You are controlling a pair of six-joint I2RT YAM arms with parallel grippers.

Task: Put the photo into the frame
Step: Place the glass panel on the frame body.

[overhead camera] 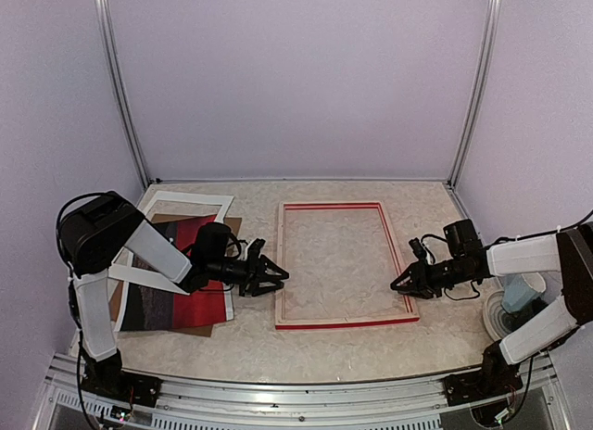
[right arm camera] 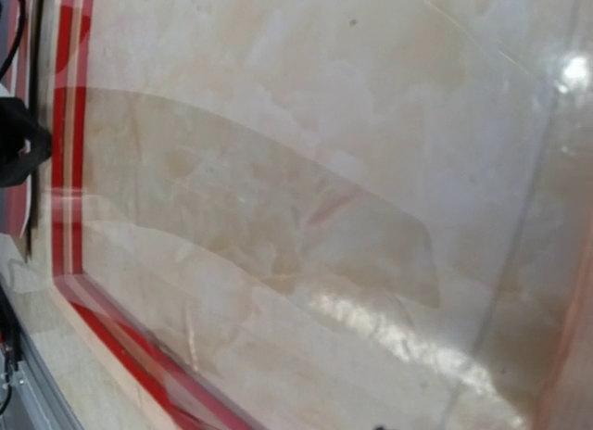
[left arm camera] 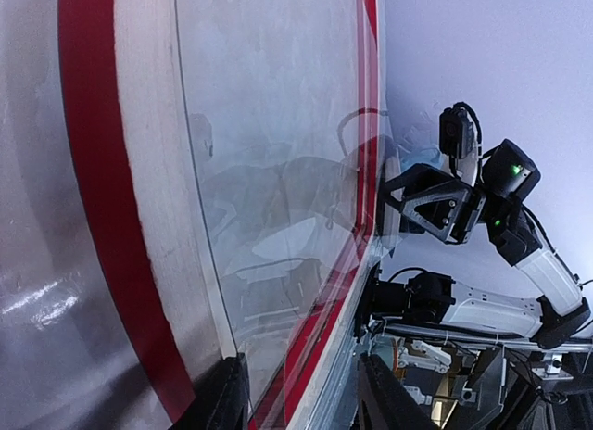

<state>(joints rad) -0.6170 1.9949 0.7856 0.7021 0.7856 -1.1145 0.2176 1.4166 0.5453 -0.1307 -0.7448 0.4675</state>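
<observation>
Frame (overhead camera: 331,206) lies flat, left hand (overhead camera: 276,280) and right hand (overhead camera: 398,286) at opposite edges.

The frame (overhead camera: 347,322) lies flat mid-table. At its 9 o'clock the left gripper (overhead camera: 278,276) reaches the rail, jaws parted; at 3 o'clock the right gripper (overhead camera: 400,284) does likewise. The photo (overhead camera: 162,305) lies farther toward 9 o'clock.

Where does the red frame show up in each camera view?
Top external: frame lies flat in the middle of the table.
Left wrist: its red edge runs down the left side.
Right wrist: its red edge runs along the left and bottom.
Shared landmark: the marbled table.
</observation>
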